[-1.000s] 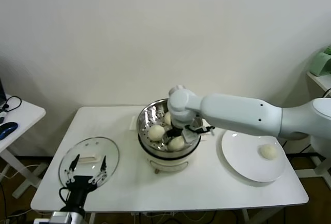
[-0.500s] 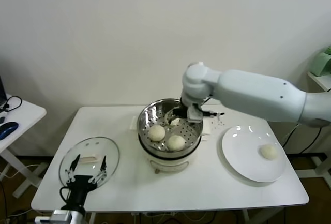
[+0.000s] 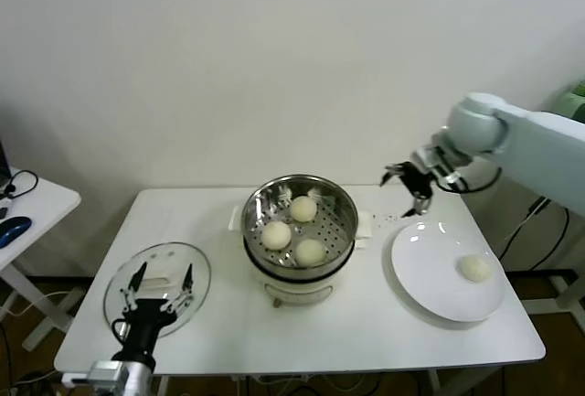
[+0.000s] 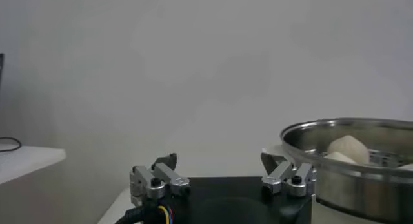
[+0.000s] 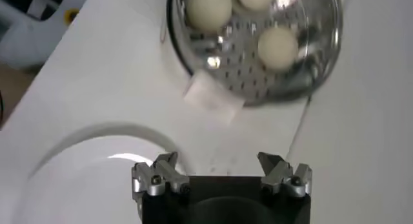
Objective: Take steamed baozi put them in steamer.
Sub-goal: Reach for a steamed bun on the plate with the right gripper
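Three off-white steamed baozi (image 3: pixel 303 208) (image 3: pixel 277 234) (image 3: pixel 311 251) lie in the shiny steamer (image 3: pixel 343 204) at the table's middle; the right wrist view shows them (image 5: pixel 277 48) in the perforated basket (image 5: pixel 322 51). Another baozi (image 3: pixel 474 268) rests on the white plate (image 3: pixel 430 277) at the right. My right gripper (image 3: pixel 409 190) hangs open and empty in the air between the steamer and the plate, above the plate's far edge. My left gripper (image 3: pixel 157 284) stays parked, open and empty, over the glass lid at the front left.
A round glass lid (image 3: pixel 196 277) lies flat at the table's front left. The steamer sits on a white cooker base (image 3: pixel 302 294) with side handles (image 3: pixel 364 224). A small side table (image 3: pixel 41 199) stands at the far left, a green object (image 3: pixel 571 108) at the right edge.
My right gripper has lifted out of the steamer and swung right toward the plate, empty. Three baozi now lie uncovered in the basket. The left arm has barely moved.
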`<action>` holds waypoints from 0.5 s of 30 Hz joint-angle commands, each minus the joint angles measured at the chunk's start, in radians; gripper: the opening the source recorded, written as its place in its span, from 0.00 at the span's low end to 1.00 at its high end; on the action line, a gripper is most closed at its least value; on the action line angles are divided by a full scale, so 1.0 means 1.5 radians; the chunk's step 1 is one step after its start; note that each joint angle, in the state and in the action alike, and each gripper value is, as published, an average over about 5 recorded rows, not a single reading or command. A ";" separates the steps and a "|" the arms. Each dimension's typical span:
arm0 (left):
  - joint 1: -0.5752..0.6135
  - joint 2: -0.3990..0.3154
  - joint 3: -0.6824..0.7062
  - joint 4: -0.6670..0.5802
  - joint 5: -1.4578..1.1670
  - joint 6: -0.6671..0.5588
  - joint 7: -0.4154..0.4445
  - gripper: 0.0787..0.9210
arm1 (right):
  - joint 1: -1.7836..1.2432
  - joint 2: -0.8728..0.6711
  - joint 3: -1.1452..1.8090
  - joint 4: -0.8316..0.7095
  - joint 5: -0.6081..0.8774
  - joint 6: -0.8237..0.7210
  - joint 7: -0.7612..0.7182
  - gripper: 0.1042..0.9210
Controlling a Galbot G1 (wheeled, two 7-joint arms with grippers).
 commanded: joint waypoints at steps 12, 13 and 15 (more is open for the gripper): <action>0.021 -0.012 0.021 -0.009 0.019 -0.014 0.002 0.88 | -0.410 -0.121 0.345 -0.183 -0.296 0.072 -0.030 0.88; 0.022 -0.013 0.021 -0.010 0.021 -0.013 0.002 0.88 | -0.417 -0.110 0.354 -0.199 -0.298 0.074 -0.027 0.88; 0.024 -0.015 0.021 -0.013 0.023 -0.012 0.001 0.88 | -0.430 -0.082 0.374 -0.233 -0.304 0.079 -0.022 0.88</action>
